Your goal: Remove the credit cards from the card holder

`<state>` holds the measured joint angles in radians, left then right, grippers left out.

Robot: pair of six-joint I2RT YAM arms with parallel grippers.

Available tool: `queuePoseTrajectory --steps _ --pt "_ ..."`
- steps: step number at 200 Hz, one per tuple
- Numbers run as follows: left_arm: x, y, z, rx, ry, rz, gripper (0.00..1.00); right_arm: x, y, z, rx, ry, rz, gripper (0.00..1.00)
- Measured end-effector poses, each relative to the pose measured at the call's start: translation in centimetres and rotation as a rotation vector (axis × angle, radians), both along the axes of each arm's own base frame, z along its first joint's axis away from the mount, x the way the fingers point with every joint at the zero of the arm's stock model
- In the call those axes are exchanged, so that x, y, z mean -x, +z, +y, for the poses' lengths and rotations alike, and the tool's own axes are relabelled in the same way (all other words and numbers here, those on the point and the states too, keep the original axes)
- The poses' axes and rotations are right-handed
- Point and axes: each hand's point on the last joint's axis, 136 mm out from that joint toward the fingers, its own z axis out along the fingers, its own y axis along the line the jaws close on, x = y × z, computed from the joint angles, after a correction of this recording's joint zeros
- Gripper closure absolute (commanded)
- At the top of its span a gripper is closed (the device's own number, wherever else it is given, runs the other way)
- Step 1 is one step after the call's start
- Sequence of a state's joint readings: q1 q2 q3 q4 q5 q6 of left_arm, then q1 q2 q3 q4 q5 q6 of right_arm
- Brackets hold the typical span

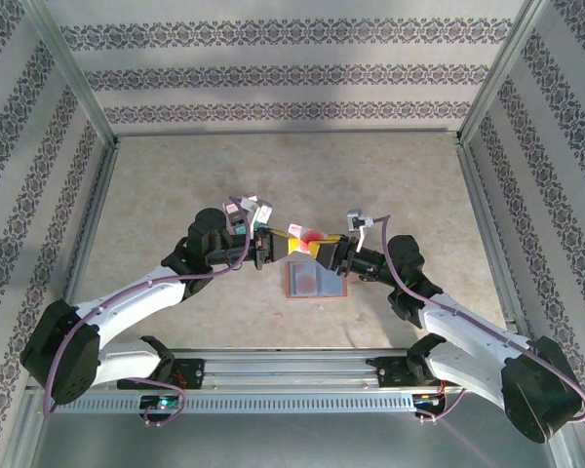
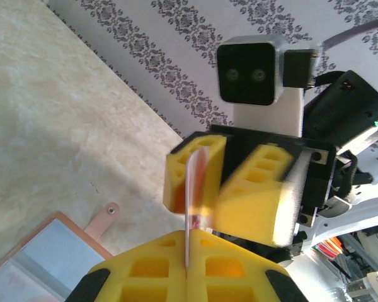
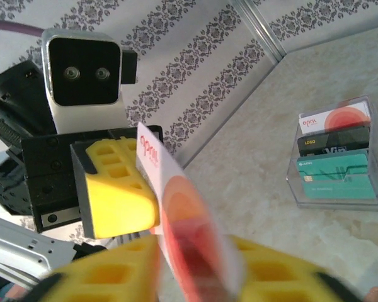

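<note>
A white credit card with a red circle [image 1: 307, 237] is held in the air between both grippers, above the open card holder [image 1: 317, 281]. My left gripper [image 2: 189, 242] is shut on the card's edge [image 2: 190, 201], which I see edge-on. My right gripper [image 3: 195, 258] faces it, its blurred yellow fingers apart on either side of the tilted card [image 3: 176, 201]. The reddish-brown holder with grey-blue lining [image 2: 44, 258] lies flat on the table with its snap strap [image 2: 104, 217] out. White-red, dark and teal cards [image 3: 337, 157] sit in a clear plastic box; it is not part of the holder.
The beige table [image 1: 175, 195] is ringed by patterned walls [image 1: 292, 73] on metal frame posts. The arms' mounting rail [image 1: 283, 375] runs along the near edge. Both arms meet over the middle of the table.
</note>
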<state>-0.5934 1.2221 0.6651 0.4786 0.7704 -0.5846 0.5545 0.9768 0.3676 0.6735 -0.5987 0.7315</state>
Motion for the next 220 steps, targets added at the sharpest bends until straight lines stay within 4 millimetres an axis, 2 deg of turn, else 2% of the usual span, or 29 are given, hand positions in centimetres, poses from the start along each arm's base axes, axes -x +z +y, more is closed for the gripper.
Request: queuePoseTrajectory --steps 17,29,54,68,95,120,138,155,184,220 --pt "-0.6 -0.4 0.5 -0.007 0.012 0.014 0.49 0.2 0.4 0.2 -0.001 0.021 -0.013 1.00" --pt "-0.9 -0.6 1.0 -0.023 0.022 0.016 0.40 0.3 0.7 0.3 0.002 0.027 -0.025 1.00" --pt "-1.5 0.4 2.2 -0.078 0.050 -0.008 0.34 0.5 0.9 0.3 0.029 0.034 -0.038 1.00" --pt "-1.5 2.2 2.9 -0.116 0.068 -0.074 0.30 0.7 0.8 0.2 0.053 0.042 -0.043 1.00" --pt "-1.1 6.7 3.5 -0.189 0.057 -0.220 0.30 1.3 0.7 0.5 0.095 0.094 -0.040 1.00" --pt "-1.1 8.9 3.7 -0.280 0.020 -0.296 0.32 2.2 0.8 1.1 0.123 0.171 -0.025 1.00" --pt "-1.3 8.3 3.4 -0.359 -0.027 -0.289 0.33 2.5 0.8 1.6 0.140 0.221 -0.014 1.00" --pt "-1.4 6.6 3.1 -0.431 -0.080 -0.257 0.35 2.7 0.7 1.9 0.155 0.255 0.001 1.00" --pt "-0.1 3.5 2.0 -0.523 -0.193 -0.198 0.38 3.2 0.2 2.7 0.177 0.310 0.023 1.00" --pt "1.0 2.1 1.4 -0.575 -0.277 -0.187 0.43 3.6 -0.2 3.1 0.192 0.347 0.035 1.00"
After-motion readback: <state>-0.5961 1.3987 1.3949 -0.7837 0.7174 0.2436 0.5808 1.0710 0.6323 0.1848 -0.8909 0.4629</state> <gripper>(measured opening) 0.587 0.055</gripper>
